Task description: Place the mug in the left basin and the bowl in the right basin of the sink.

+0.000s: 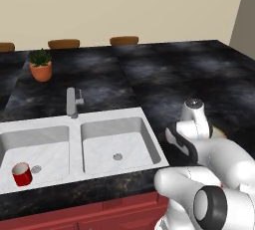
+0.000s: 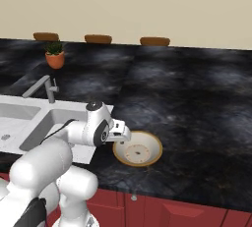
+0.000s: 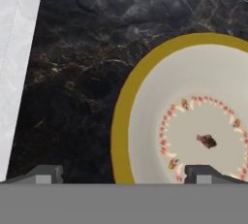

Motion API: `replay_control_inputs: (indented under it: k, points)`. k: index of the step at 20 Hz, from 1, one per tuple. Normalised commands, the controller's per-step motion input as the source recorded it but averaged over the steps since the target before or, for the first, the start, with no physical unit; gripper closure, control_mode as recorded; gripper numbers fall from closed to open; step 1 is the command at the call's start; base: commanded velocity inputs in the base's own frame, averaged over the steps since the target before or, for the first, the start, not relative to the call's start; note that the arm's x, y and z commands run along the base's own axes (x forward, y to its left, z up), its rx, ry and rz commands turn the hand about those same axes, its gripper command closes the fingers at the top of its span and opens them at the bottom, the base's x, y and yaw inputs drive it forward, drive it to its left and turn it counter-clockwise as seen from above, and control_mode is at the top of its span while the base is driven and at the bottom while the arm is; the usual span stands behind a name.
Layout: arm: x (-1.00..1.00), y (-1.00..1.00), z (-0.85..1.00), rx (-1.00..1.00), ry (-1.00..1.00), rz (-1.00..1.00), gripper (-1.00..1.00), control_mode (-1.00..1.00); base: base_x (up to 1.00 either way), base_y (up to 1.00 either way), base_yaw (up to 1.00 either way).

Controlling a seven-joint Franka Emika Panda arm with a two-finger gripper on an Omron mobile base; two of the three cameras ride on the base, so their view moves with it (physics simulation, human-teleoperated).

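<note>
The red mug [image 1: 21, 174] stands upright in the left basin [image 1: 42, 147] of the white sink [image 1: 149, 139], near the drain. The right basin [image 1: 117, 144] holds nothing. On the black counter just right of the sink lies the bowl [image 2: 138, 148], tan-rimmed with a cream inside. My gripper [image 2: 122, 134] hangs open just above the bowl's left rim. In the hand view, the bowl [image 3: 193, 116] curves in from the right, and its left rim passes between the fingers of the gripper [image 3: 123, 174]. Nothing is held.
A grey faucet [image 1: 72, 102] rises behind the divider between the basins. An orange plant pot [image 1: 41, 67] stands at the back left. Brown chair backs line the counter's far edge. Black counter [image 2: 197, 113] stretches wide to the bowl's right.
</note>
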Motion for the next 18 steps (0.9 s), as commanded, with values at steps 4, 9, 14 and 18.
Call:
replay_control_inputs:
  k: [4, 9, 14, 18]
  points:
    - [0.01, 0.00, -0.23, 0.00, 0.00, 0.00, -1.00, -1.00, 0.00, 0.00, 0.00]
    - [0.06, 0.00, -0.27, 0.00, 0.00, 0.00, -1.00, -1.00, 0.00, 0.00, 0.00]
    - [0.08, 0.00, -0.25, 0.00, 0.00, 0.00, -1.00, -1.00, 0.00, 0.00, 0.00]
    - [0.08, 0.00, -0.24, 0.00, 0.00, 0.00, -1.00, -1.00, 0.00, 0.00, 0.00]
